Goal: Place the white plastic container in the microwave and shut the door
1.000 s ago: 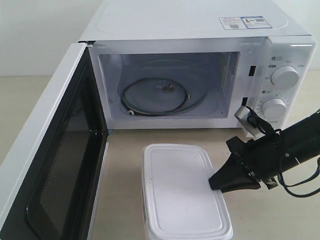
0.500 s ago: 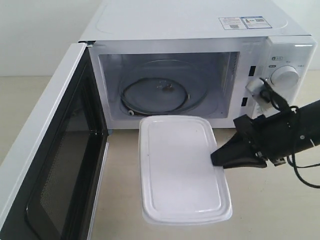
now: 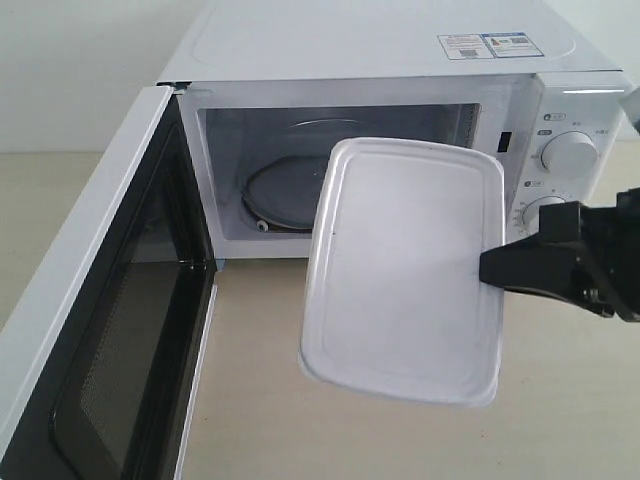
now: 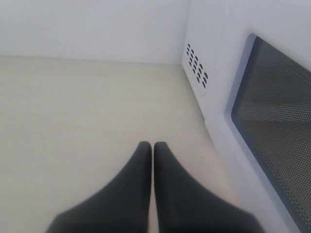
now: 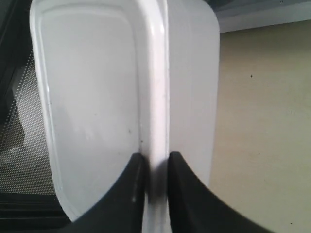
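Note:
The white plastic container (image 3: 405, 265) hangs in the air in front of the microwave (image 3: 380, 60), tilted so its lid faces the camera. My right gripper (image 3: 487, 268) is shut on the rim of its right side; the right wrist view shows both black fingers pinching the container (image 5: 97, 97) by that rim, with the gripper (image 5: 155, 162) midway on it. The door (image 3: 90, 330) stands wide open at the left, black-meshed inner side showing. The cavity's glass turntable (image 3: 280, 195) is partly hidden by the container. My left gripper (image 4: 153, 148) is shut, empty, over the table beside the door (image 4: 272, 121).
Two round dials (image 3: 568, 153) sit on the microwave's right panel, just behind my right arm. A sticker (image 3: 490, 45) lies on its top. The beige table (image 3: 260, 400) spreads below the container.
My right gripper has lifted the container off the table and carried it up and right, tilting it so the lid faces the camera, now level with the cavity opening. The left gripper shows no earlier frame.

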Motion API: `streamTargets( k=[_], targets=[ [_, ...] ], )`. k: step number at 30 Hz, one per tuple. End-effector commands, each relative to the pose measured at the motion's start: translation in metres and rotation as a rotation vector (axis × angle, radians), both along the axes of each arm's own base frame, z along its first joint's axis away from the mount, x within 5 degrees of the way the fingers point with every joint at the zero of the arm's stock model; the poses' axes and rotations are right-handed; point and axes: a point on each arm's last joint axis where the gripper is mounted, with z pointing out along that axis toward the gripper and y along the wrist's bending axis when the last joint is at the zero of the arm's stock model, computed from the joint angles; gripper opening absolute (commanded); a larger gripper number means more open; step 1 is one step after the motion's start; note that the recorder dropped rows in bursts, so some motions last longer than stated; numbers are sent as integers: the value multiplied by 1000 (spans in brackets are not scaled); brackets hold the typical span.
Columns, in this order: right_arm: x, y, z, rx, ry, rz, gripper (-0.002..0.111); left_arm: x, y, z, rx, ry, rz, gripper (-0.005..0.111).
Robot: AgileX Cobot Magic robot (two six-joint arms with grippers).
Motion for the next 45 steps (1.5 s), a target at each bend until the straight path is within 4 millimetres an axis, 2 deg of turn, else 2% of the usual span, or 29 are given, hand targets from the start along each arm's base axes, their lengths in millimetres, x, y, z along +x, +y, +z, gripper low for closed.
streamTargets(
  k=[1, 13, 22, 28, 37, 45],
  targets=[
    [-12, -2, -8, 21, -30, -70, 0, 0, 0, -1, 5, 0, 3, 4],
    [-37, 3, -43, 29, 57, -3, 0, 0, 0, -1, 5, 0, 3, 4],
    [-44, 11, -40, 98, 55, 93, 0, 0, 0, -1, 5, 0, 3, 4],
    [-47, 17, -42, 66, 58, 137, 0, 0, 0, -1, 5, 0, 3, 4],
    [-50, 44, -54, -94, 110, 30, 0, 0, 0, -1, 5, 0, 3, 4],
    [-61, 66, -55, -133, 89, -97, 0, 0, 0, -1, 5, 0, 3, 4]
  ],
)
